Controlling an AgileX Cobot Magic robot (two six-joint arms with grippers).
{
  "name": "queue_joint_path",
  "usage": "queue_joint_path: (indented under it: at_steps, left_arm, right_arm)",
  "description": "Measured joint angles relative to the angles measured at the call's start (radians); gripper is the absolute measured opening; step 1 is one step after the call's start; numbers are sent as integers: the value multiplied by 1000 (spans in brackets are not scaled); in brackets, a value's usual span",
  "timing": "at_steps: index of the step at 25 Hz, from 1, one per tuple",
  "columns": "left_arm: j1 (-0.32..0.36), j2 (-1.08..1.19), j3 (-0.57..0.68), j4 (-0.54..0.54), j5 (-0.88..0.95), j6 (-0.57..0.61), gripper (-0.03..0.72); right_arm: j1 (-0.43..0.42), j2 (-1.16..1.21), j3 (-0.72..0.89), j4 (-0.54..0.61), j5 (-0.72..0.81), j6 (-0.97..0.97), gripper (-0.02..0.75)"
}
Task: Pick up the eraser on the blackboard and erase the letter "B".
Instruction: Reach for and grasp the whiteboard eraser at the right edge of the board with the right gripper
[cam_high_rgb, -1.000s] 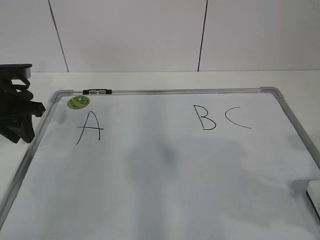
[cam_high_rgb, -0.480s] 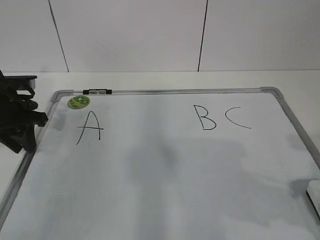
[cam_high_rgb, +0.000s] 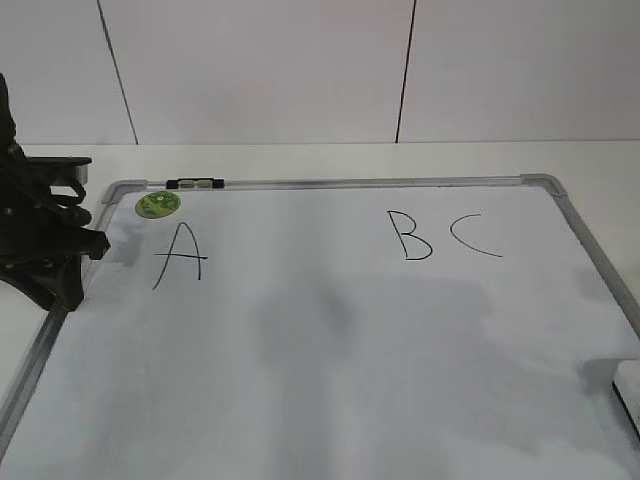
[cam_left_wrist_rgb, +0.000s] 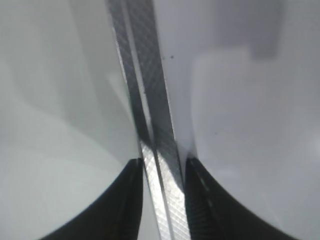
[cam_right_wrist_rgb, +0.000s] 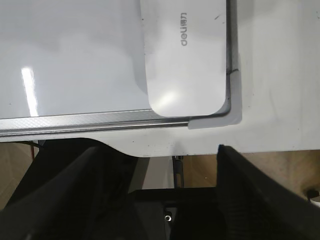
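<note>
The blackboard (cam_high_rgb: 300, 390) lies flat on the table, with the black letters "A" (cam_high_rgb: 178, 255), "B" (cam_high_rgb: 408, 236) and "C" (cam_high_rgb: 472, 236) drawn on it. The white eraser (cam_high_rgb: 630, 392) lies at the board's near right corner, cut off by the exterior view's edge. In the right wrist view the eraser (cam_right_wrist_rgb: 185, 60) lies in the board's corner, and my right gripper (cam_right_wrist_rgb: 160, 150) is open and empty over the table's front edge, short of it. My left gripper (cam_high_rgb: 55, 270) sits at the board's left frame. In the left wrist view its jaws (cam_left_wrist_rgb: 162, 165) close tightly around that metal frame (cam_left_wrist_rgb: 150, 100).
A round green magnet (cam_high_rgb: 157, 204) sits at the board's far left corner beside a black clip (cam_high_rgb: 195, 184) on the frame. A white wall stands behind the table. The grey corner piece (cam_right_wrist_rgb: 232, 112) and the table's front edge lie just ahead of the right gripper.
My left gripper has moved right and a little down, from beside the board onto its left frame. The board, eraser and letters have not moved.
</note>
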Motion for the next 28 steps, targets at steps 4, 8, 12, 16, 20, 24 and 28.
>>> queue_joint_path:
  at_steps: [4, 8, 12, 16, 20, 24, 28]
  left_arm:
    - [0, 0, 0, 0, 2, 0, 216]
    - [0, 0, 0, 0, 3, 0, 190]
    - [0, 0, -2, 0, 7, -8, 150]
    - [0, 0, -4, 12, 10, -10, 54]
    - [0, 0, -6, 12, 12, -23, 36]
    - [0, 0, -6, 10, 12, -28, 34]
    - [0, 0, -6, 10, 12, -28, 34]
  right_arm:
    - [0, 0, 0, 0, 0, 0, 550]
    - [0, 0, 0, 0, 0, 0, 550]
    - [0, 0, 0, 0, 0, 0, 550]
    - [0, 0, 0, 0, 0, 0, 551]
    - [0, 0, 0, 0, 0, 0, 551]
    - [0, 0, 0, 0, 0, 0, 550]
    - [0, 0, 0, -2, 0, 0, 550]
